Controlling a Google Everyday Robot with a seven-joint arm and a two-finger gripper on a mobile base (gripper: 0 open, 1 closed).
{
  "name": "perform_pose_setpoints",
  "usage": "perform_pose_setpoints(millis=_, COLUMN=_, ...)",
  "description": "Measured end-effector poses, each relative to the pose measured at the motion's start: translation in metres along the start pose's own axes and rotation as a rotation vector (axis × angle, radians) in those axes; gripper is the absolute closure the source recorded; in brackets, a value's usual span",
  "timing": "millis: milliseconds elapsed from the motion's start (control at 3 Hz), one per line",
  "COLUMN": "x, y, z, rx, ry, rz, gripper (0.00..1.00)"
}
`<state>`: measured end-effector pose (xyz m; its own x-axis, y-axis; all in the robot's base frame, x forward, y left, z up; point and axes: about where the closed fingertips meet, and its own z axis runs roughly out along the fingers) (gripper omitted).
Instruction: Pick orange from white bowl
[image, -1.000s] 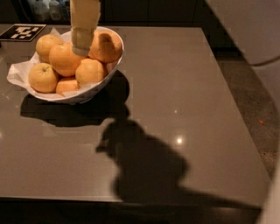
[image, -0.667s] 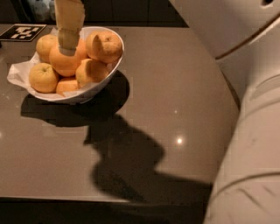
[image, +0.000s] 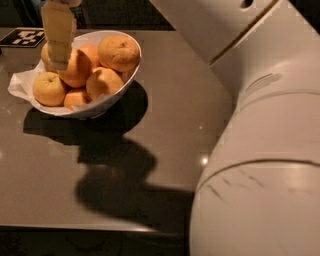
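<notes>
The white bowl (image: 131, 75), lined with crumpled white paper (image: 19, 85), stands at the table's far left and holds several oranges. The deep-orange, smooth orange (image: 79, 70) lies in the bowl's middle. My gripper (image: 59, 61) hangs down from the top left, its tip above the oranges, in front of the left side of that orange in the view and partly covering it. A larger dimpled orange (image: 119, 52) sits at the bowl's right. A paler yellowish one (image: 49, 88) lies at the front left.
The bowl stands on a dark grey table (image: 165, 130). My arm's large white body (image: 260, 150) fills the right half of the view and hides the table there. A black-and-white tag (image: 25, 37) lies at the far left. The table's front edge (image: 100, 227) runs along the bottom.
The gripper has moved left across the bowl, from its middle to the left part. The white arm has swung further into view on the right.
</notes>
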<state>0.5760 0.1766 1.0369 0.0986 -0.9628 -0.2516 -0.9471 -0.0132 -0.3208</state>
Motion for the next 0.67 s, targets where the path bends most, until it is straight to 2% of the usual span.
perform_pose_setpoints(millis=667, x=-0.0073, y=-0.0149, z=0.0170, rx=-0.011, ry=0.020, rz=0.013, gripper=0.10)
